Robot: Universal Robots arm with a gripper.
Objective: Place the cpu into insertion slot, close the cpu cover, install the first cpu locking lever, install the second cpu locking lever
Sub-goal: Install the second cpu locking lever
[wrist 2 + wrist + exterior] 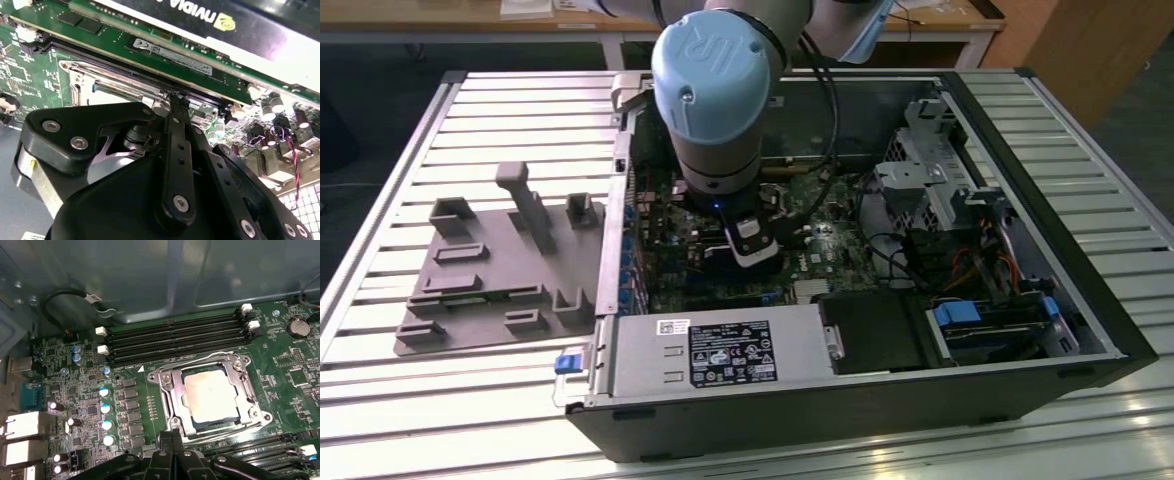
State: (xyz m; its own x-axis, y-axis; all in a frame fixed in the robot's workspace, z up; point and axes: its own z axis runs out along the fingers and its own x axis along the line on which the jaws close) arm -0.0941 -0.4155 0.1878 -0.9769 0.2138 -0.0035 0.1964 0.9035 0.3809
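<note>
The cpu point(210, 395), a pale silver square, lies flat in the insertion slot point(220, 421), whose dark edge shows beside it. The silver cpu cover point(167, 395) lies closed around it, framing the chip. A thin metal locking lever point(200, 363) runs along the socket's side by the long memory slots. In the first wrist view my gripper point(173, 432) is shut, its black fingertips point(169, 434) pressed together at the cover's corner. The second wrist view has the gripper point(178, 100) touching the metal edge of the socket frame point(107, 80). In the exterior view the gripper point(750, 250) reaches down into the open computer case.
Black memory slots point(175, 340) border the socket, with capacitors point(106, 410) beside it. A large black card point(210, 20) stands close to the fingers. The case wall point(620, 190), power supply point(720, 350) and drive bays point(934, 170) hem in the board. A grey fixture point(494, 270) sits outside the case.
</note>
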